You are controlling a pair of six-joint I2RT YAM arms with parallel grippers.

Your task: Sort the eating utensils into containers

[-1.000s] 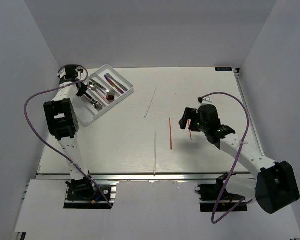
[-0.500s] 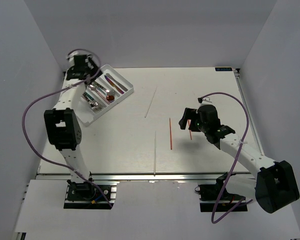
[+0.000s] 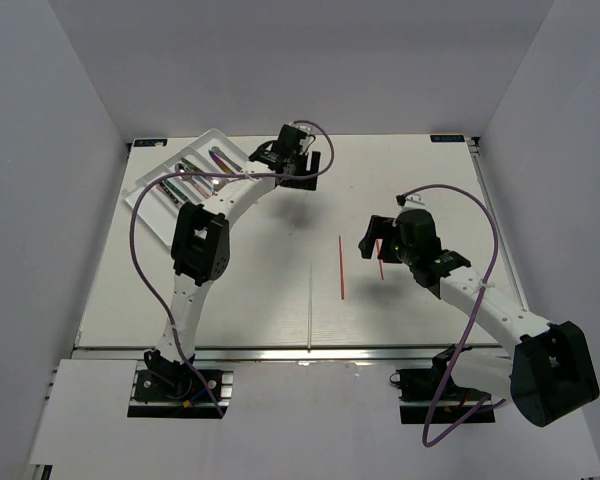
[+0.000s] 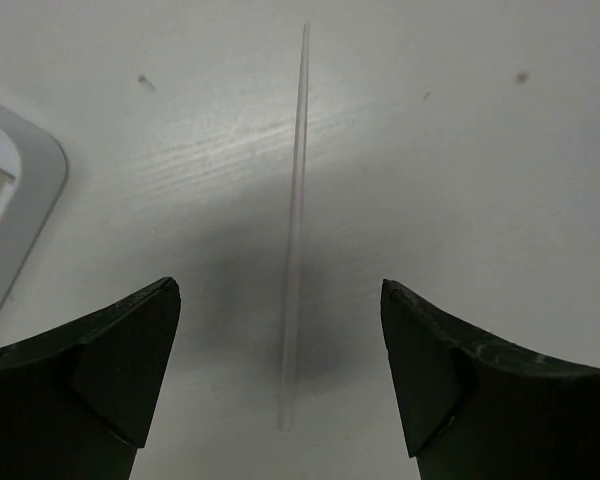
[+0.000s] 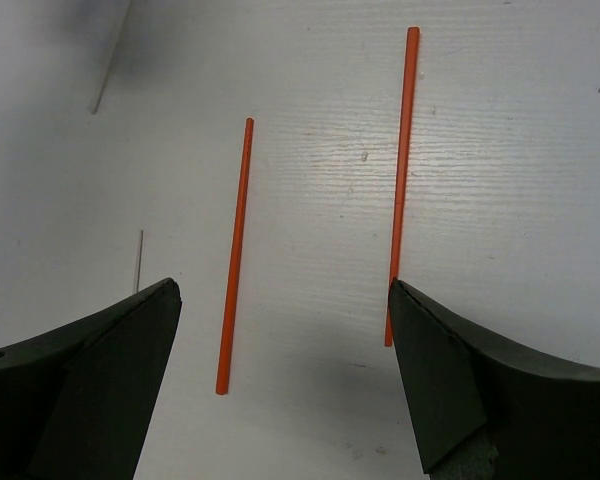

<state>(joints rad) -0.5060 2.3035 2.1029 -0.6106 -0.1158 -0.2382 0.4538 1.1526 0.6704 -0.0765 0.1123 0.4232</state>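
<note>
The white cutlery tray (image 3: 212, 134) sits at the far left with silver and purple utensils (image 3: 192, 166) in its compartments; my left arm crosses over it. My left gripper (image 3: 304, 166) is open and empty, to the right of the tray. In the left wrist view it (image 4: 278, 290) straddles a thin pale stick (image 4: 296, 200) lying on the table. My right gripper (image 3: 372, 240) is open and empty above two red sticks: one (image 5: 235, 255) lies between the fingers, the other (image 5: 401, 180) runs to the right finger (image 5: 450, 380). The left red stick (image 3: 341, 267) shows clearly from above.
A second thin pale stick (image 3: 310, 305) lies near the table's front edge. The tray's corner (image 4: 15, 190) shows at the left of the left wrist view. Grey walls stand round the table on three sides.
My left arm has swung from the tray's far left end rightward across the tray to above the pale stick. The right arm and the red sticks have not moved.
</note>
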